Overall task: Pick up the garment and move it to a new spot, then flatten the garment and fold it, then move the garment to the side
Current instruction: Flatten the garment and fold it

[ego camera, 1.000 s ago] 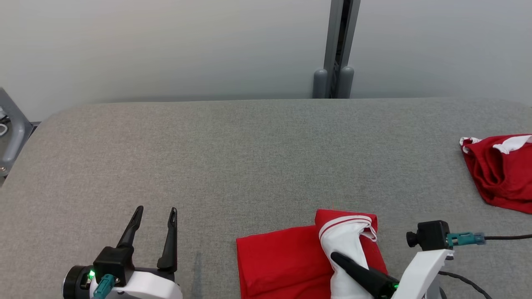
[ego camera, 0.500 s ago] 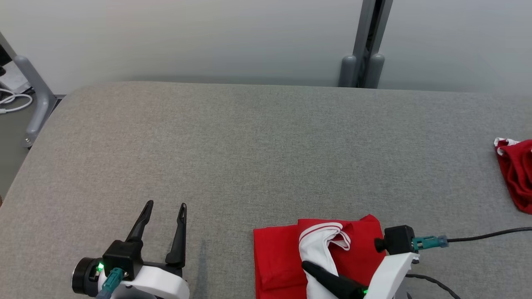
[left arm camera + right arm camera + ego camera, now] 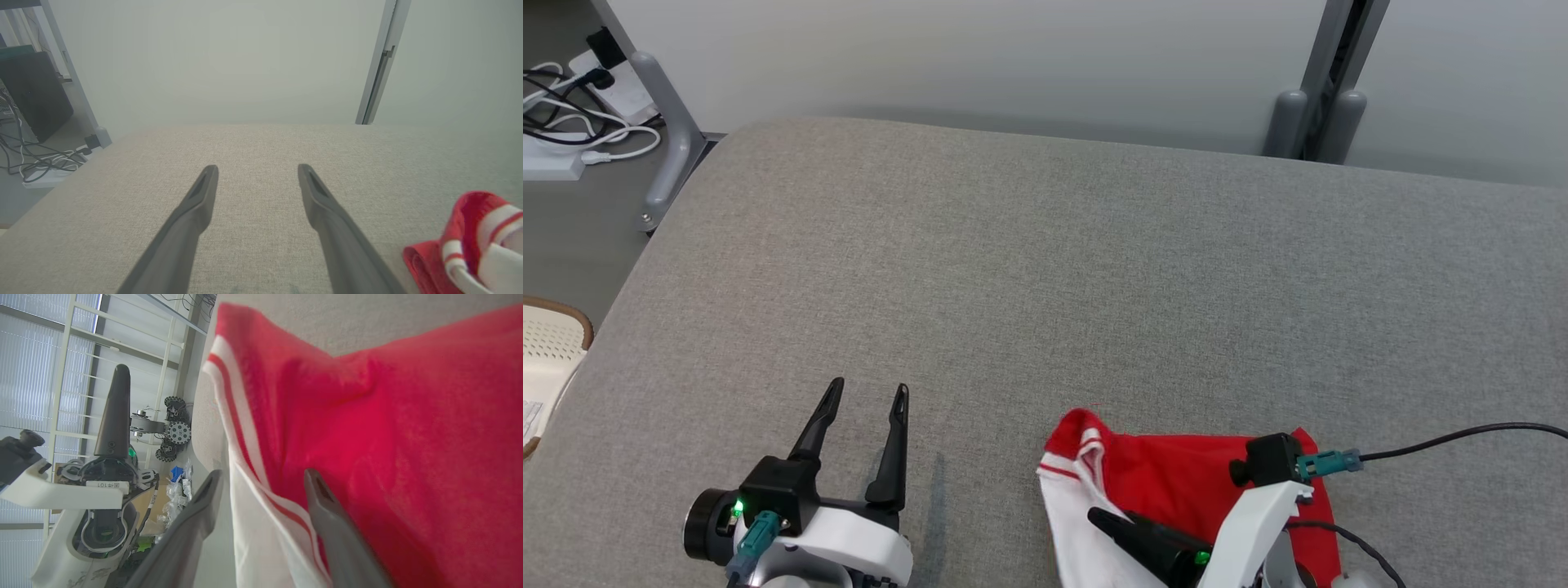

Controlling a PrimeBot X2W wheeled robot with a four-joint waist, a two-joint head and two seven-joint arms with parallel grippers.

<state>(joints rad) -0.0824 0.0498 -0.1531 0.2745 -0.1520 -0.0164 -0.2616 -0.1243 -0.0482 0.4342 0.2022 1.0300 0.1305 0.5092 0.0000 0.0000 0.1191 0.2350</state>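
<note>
Garment (image 3: 1168, 482) between right hand's (image 3: 262, 474) spread fingers (image 3: 329, 516)

Pale wall (image 3: 980, 57) behind grey table (image 3: 1045, 269) (floor cables (image 3: 572, 135) left)

The tabletop (image 3: 1045, 269) lies open beyond the bunched garment (image 3: 1168, 482)

Crumpled red-and-white garment (image 3: 1160, 482) on grey table (image 3: 1045, 286)
</note>
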